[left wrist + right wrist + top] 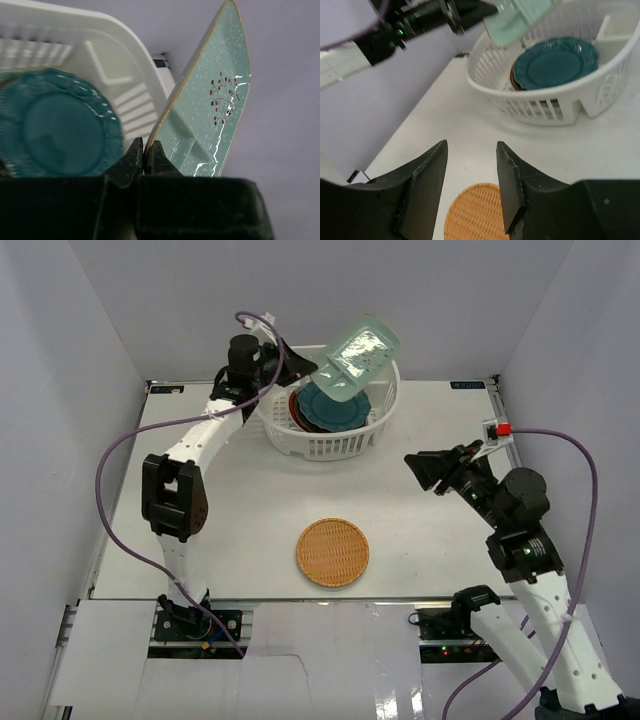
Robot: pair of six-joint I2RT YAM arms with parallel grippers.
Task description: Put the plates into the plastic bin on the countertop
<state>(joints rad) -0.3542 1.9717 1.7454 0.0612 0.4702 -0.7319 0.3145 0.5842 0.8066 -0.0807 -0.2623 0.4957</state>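
My left fingers [131, 160] are clamped on the near edge of the mint plate [210, 110], holding it tilted in the air over the bin [330, 446]. The teal plate [325, 410] lies in the bin on top of a stack. The woven plate [333, 552] is flat on the desk [250, 500], well apart from the bin. My right fingers [431, 167] are wide apart and hold nothing, above the desk right of the bin.
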